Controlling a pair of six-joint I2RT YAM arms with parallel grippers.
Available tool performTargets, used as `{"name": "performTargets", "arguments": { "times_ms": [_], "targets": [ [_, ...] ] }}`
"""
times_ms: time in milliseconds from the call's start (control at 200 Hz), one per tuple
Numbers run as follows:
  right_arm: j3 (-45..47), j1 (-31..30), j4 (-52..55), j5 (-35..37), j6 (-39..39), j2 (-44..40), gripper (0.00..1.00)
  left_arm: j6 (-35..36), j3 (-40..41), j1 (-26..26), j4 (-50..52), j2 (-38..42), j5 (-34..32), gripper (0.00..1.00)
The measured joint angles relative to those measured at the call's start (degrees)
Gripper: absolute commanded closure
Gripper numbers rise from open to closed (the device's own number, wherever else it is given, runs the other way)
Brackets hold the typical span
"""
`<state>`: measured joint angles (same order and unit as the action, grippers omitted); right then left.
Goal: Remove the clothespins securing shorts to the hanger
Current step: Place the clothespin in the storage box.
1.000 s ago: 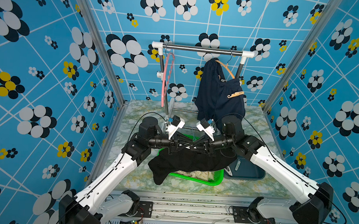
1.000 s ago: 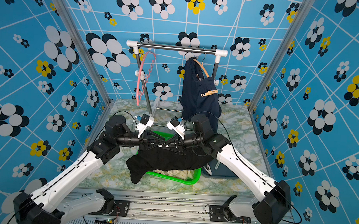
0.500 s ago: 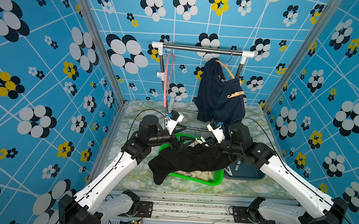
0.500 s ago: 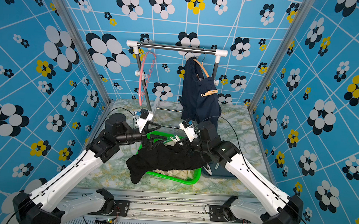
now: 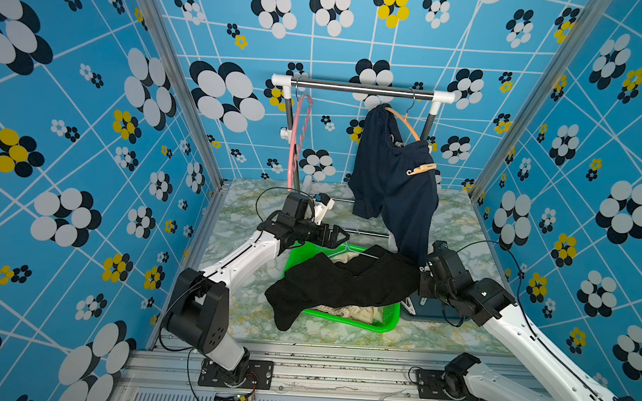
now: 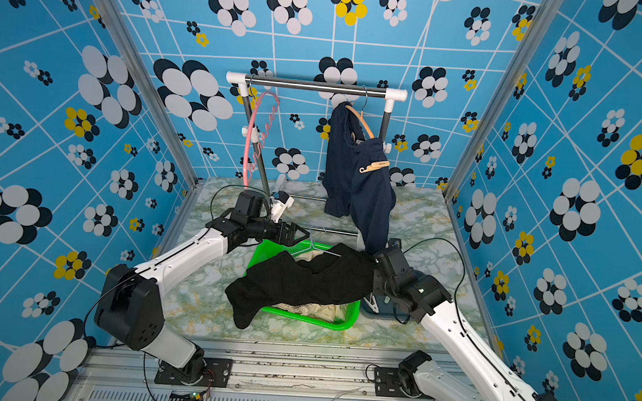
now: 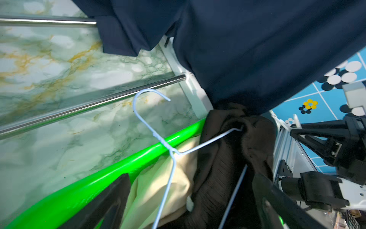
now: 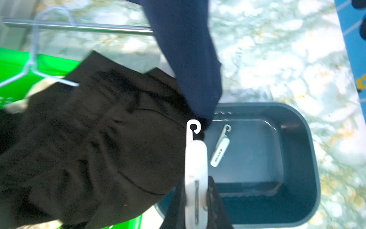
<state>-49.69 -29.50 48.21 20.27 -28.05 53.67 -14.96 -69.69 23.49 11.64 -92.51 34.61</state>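
Observation:
The black shorts (image 5: 345,282) lie draped over the green basket (image 5: 358,322), with a pale blue wire hanger (image 7: 168,150) on them and the beige shorts (image 7: 158,184) beneath. My left gripper (image 5: 338,237) is open and empty above the basket's far left corner; its fingers (image 7: 111,198) frame the hanger wire. My right gripper (image 8: 196,200) is shut on a white clothespin (image 8: 195,164) over the dark bin (image 8: 297,158); this clothespin (image 5: 409,307) also shows in a top view. The navy shorts (image 5: 392,182) hang on a wooden hanger (image 5: 406,121), pinned by a tan clothespin (image 5: 421,169).
Another white clothespin (image 8: 220,147) lies inside the bin. A bare pink hanger (image 5: 301,132) hangs at the left end of the rack rail (image 5: 359,87). The rack's base bars (image 7: 89,105) cross the marble tabletop behind the basket. Patterned walls enclose three sides.
My left gripper opened and let go of the white clothespin, and the black shorts with the wire hanger stayed on the basket. My right arm swung right and down to the bin, holding the white clothespin.

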Motion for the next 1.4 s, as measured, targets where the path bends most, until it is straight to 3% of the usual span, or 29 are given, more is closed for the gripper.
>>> {"name": "performTargets", "arguments": {
  "times_ms": [110, 445, 550, 1065, 1250, 1399],
  "targets": [
    [4.94, 4.37, -0.68, 0.83, -1.95, -1.25, 1.00, -1.75, -3.67, -0.17, -0.20, -5.14, 0.59, 0.15],
    [15.58, 10.16, -7.74, 0.76, -4.39, -2.05, 1.00, -5.25, -10.75, -0.11, -0.98, -16.55, 3.58, 0.19],
    [16.79, 11.63, -10.25, 0.00, -4.39, -1.40, 0.96, -6.80, -10.78, -0.11, -1.79, -18.51, 4.74, 0.21],
    [18.10, 13.46, -17.20, -3.96, -5.46, 0.57, 0.92, -18.34, -7.98, 0.94, -16.13, -20.68, 9.60, 0.31],
    [18.40, 13.49, -18.12, -4.57, -5.68, 0.79, 0.90, -19.37, -6.80, 1.14, -18.27, -20.52, 9.33, 0.37],
    [18.75, 13.53, -18.93, -4.79, -5.86, 1.01, 0.85, -19.58, -5.70, 1.36, -18.36, -19.61, 8.44, 0.37]
  ]
}}
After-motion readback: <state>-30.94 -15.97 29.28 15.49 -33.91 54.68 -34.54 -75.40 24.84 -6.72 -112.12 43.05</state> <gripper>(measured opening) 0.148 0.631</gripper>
